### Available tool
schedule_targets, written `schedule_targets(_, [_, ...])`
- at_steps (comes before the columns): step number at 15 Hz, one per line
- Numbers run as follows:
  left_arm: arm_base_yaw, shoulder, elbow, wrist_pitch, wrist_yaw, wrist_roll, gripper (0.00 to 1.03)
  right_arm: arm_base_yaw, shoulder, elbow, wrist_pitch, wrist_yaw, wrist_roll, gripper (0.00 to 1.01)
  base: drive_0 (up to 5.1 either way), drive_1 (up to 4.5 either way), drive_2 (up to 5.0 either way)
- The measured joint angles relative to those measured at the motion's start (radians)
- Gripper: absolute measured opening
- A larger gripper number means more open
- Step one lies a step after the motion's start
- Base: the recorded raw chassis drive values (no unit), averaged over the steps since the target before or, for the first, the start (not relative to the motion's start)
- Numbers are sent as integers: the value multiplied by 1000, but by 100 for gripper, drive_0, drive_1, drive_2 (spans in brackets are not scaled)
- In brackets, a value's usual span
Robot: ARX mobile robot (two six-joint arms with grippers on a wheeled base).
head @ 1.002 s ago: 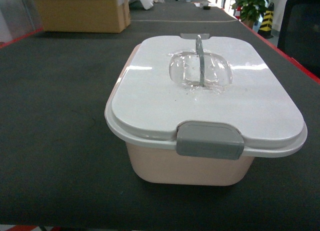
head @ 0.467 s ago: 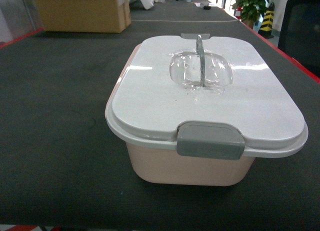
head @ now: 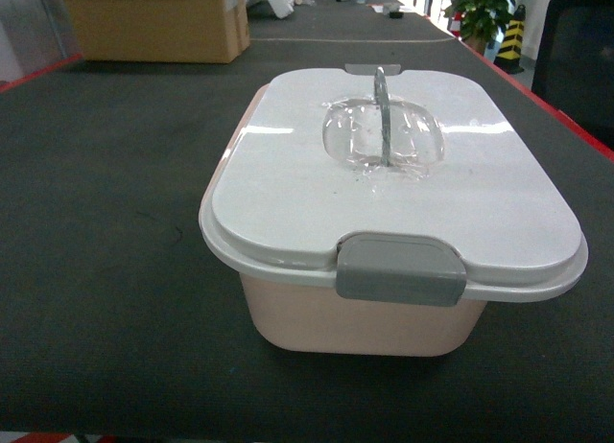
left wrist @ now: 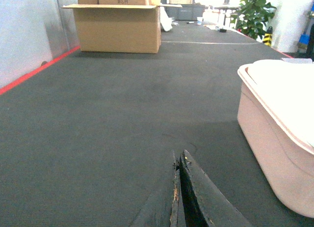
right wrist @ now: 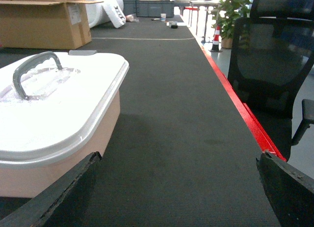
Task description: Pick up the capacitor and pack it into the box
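The box (head: 393,213) sits lidded on the dark surface (head: 106,222). Left of it, the left hand (left wrist: 179,187) is pressed together; right of it, the right hand (right wrist: 179,197) is spread wide.

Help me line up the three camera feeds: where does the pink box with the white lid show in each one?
Head: the box fills the centre, grey latch facing the camera.
Left wrist: the box sits at the right edge, cut off.
Right wrist: the box fills the left side, handle up.
Shared landmark: the brown cardboard carton far back on the left.
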Motion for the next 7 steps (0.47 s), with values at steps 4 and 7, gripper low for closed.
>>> schedule_targets(4, [0, -111, 0, -111, 0, 0, 2, 0, 0, 0, 0, 0, 0, 98, 0, 0, 0])
schedule_targets(7, [0, -308, 1, -320, -1, 0, 2, 0, 0, 0, 0, 0, 0, 98, 0, 0, 0])
